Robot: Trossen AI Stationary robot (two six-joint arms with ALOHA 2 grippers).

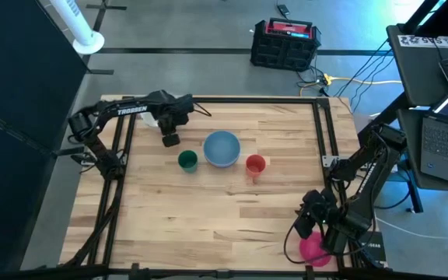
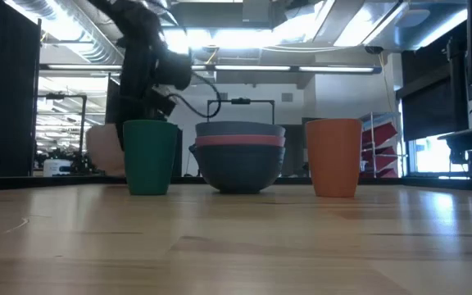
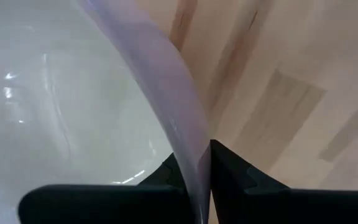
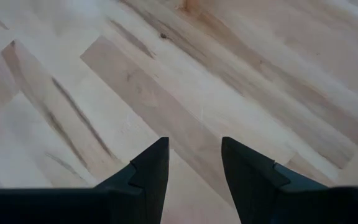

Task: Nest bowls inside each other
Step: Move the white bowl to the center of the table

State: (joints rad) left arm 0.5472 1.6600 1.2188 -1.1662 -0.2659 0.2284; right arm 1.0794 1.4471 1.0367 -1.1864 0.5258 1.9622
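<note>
A white bowl (image 3: 61,93) is at the table's far left, mostly hidden under my left arm in the high view (image 1: 151,120) and behind the green cup in the low view (image 2: 103,152). My left gripper (image 3: 194,168) is shut on it. At mid-table stands a stack of bowls (image 1: 222,148): dark blue at the bottom (image 2: 238,172), pink in the middle, light blue on top. A magenta bowl (image 1: 313,249) lies at the near right edge beside my right gripper (image 1: 308,225), which is open over bare wood (image 4: 194,162). My left gripper pinches the white bowl's wall at the rim (image 3: 188,149) with one finger (image 3: 163,174) inside the bowl and the other (image 3: 232,168) outside. The fingers come steeply from above. Whether the bowl's base is on the table I cannot tell.
A small green cup (image 1: 187,160) stands just left of the stack and a small red cup (image 1: 255,164) just right of it. A black frame (image 1: 317,124) runs along the table's edges. Bare wood lies across the table's near half.
</note>
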